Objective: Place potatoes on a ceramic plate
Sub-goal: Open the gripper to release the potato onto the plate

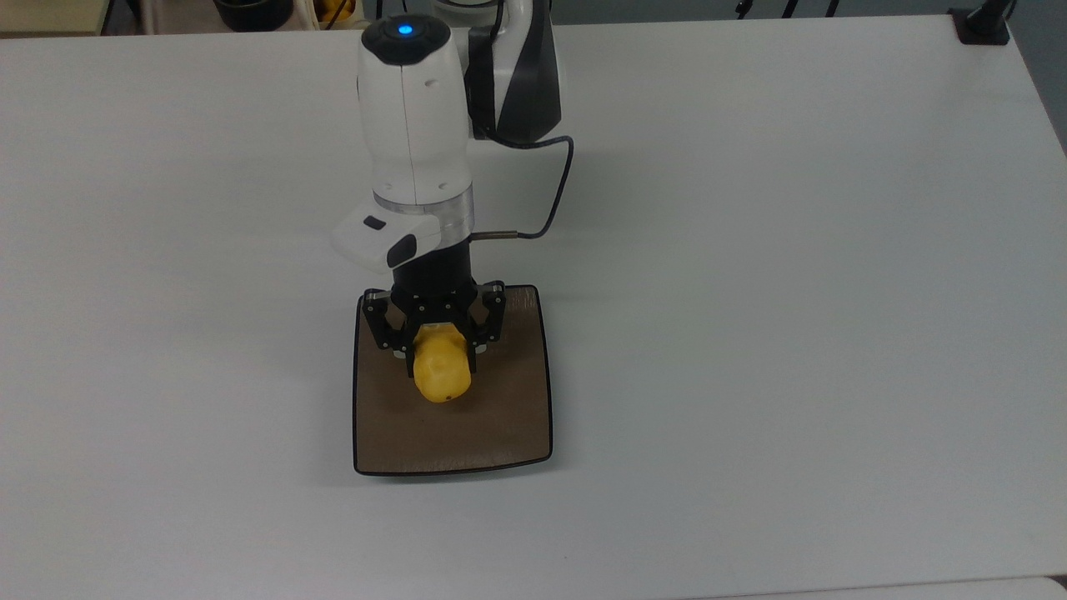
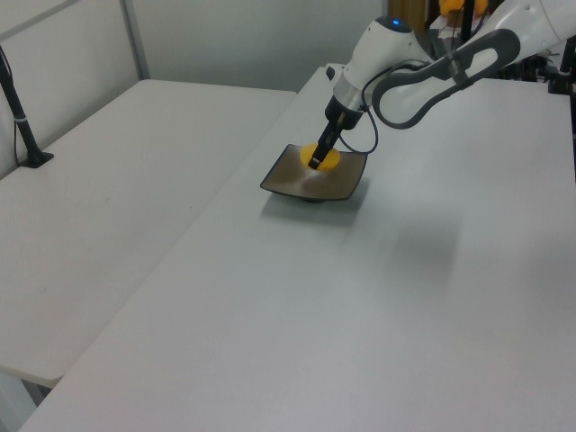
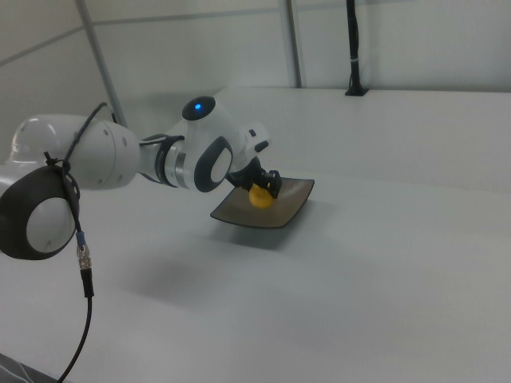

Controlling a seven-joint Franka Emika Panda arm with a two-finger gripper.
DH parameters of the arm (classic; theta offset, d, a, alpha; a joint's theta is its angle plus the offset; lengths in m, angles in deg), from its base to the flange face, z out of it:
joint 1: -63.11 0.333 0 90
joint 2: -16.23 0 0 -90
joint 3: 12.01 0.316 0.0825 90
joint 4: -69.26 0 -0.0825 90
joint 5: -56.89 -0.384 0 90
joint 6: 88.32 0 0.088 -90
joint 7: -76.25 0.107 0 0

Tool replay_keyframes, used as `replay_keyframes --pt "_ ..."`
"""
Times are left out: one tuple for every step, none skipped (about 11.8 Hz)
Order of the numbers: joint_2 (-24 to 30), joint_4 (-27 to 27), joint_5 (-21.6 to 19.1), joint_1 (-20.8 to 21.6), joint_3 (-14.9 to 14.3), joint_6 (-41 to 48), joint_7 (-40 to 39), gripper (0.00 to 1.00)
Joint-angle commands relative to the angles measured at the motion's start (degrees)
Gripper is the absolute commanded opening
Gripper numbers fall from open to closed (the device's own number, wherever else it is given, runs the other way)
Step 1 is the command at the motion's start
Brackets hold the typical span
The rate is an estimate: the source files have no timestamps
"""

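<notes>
In the top view, the white table (image 1: 167,375) is lying bare along its left side, with wide open surface between its left edge and the ceramic plate (image 1: 500,425). The plate is sitting near the middle of the table, square with a thin dark rim, well apart from every table edge. The arm (image 1: 413,125) is reaching down from the top view's top edge, and the gripper (image 1: 442,354) is hanging over the upper half of the plate, inside its rim. Its 2 black fingers (image 1: 406,350) are pinching the yellow potato (image 1: 443,377) from the top view's left and right, with the potato's lower end showing a tiny dark spot. Whether the potato is touching the plate surface cannot be told. A thin black cable (image 1: 554,200) is looping beside the wrist. Right of the plate, the table is running open all the way to its right edge.

In the left view, a second white table (image 2: 117,180) is lying on the left, its long edge running beside the main table. The plate (image 2: 337,186) is sitting close to that edge, with the potato (image 2: 326,159) over it and open tabletop spreading to the right.

In the right view, the arm (image 3: 112,163) is coming in from the left, the potato (image 3: 259,196) is sitting over the plate (image 3: 287,211), and bare table is stretching rightward.
</notes>
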Motion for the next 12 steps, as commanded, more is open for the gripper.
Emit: replay_keyframes --pt "-2.2 0.3 -0.4 1.1 -0.2 -2.0 1.2 0.24" --pt "-2.3 0.3 -0.5 1.2 -0.2 -2.0 1.2 0.36" --pt "-2.3 0.3 -0.4 1.2 -0.2 -2.0 1.2 0.54" --pt "-2.3 0.3 -0.4 1.2 -0.2 -2.0 1.2 0.7" --pt "-2.3 0.3 -0.4 1.2 -0.2 -2.0 1.2 0.92" --pt "-2.1 0.2 -0.3 1.2 -0.2 -2.0 1.1 1.0" --pt "-1.6 0.2 -0.4 1.2 -0.2 -1.9 1.1 1.0" --pt "-0.6 0.2 -0.4 1.2 -0.2 -1.3 1.1 1.0" --pt "1.5 -0.2 -0.4 1.1 -0.2 -0.6 1.1 1.0" --pt "4.0 -0.2 -0.4 1.1 -0.3 3.9 1.1 1.0" --pt "6.8 0.1 -0.4 0.8 -0.3 9.6 1.0 1.0" --pt "9.8 0.0 -0.4 0.7 -0.3 15.0 0.9 1.0"
